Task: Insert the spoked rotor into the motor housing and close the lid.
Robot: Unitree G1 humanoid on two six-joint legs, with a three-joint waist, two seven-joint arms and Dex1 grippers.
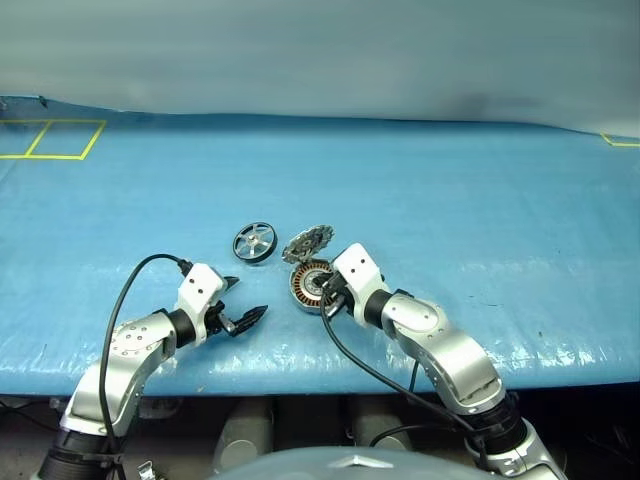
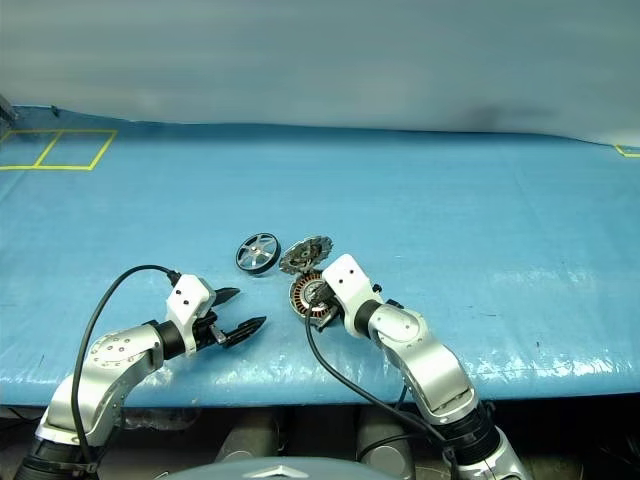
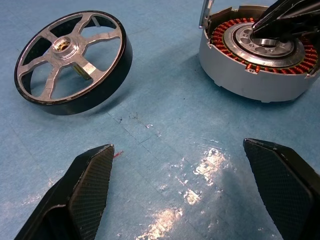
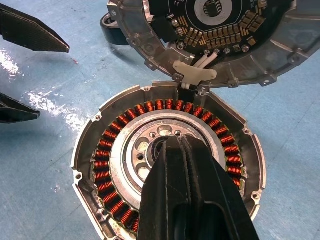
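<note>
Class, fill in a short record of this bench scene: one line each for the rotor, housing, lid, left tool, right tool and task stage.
rotor: lies on the blue mat, left of the housing, apart from it
housing: open, copper windings showing, no rotor inside
lid: tilted open behind the housing, joined by white wires
left tool: open, holds nothing, near the rotor
right tool: shut, tips at the housing's centre
task stage: rotor not yet inserted
</note>
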